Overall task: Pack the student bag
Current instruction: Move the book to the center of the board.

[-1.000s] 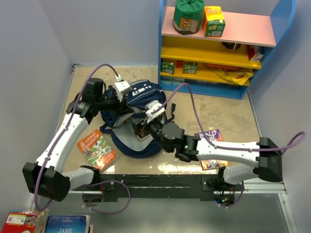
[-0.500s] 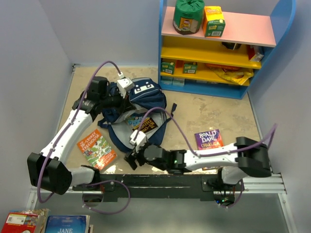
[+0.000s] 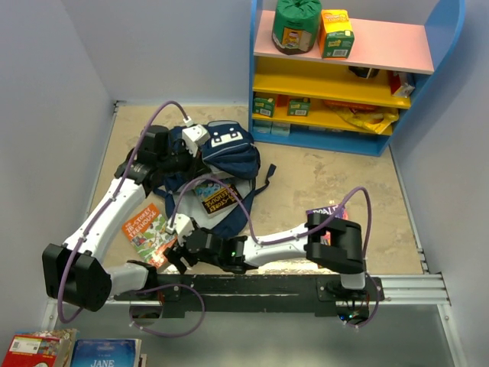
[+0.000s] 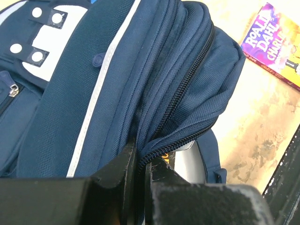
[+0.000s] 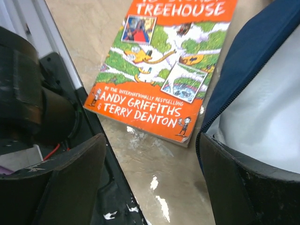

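Observation:
The navy student bag lies mid-table with its main compartment open. A dark book with orange lettering lies in the opening. My left gripper is shut on the bag's zippered edge and holds the flap up; in the left wrist view the jaws pinch the fabric. My right gripper is open and empty, low over the table between the bag and the orange Treehouse book. That book fills the top of the right wrist view, with the bag's edge on the right.
A purple Roald Dahl book lies right of the bag, partly under my right arm; it also shows in the left wrist view. A blue shelf unit with packages stands at the back right. The black rail runs along the near edge.
My right arm has swung left from the bag's opening to beside the orange book, leaving a dark book in the bag. My left gripper keeps its hold on the flap.

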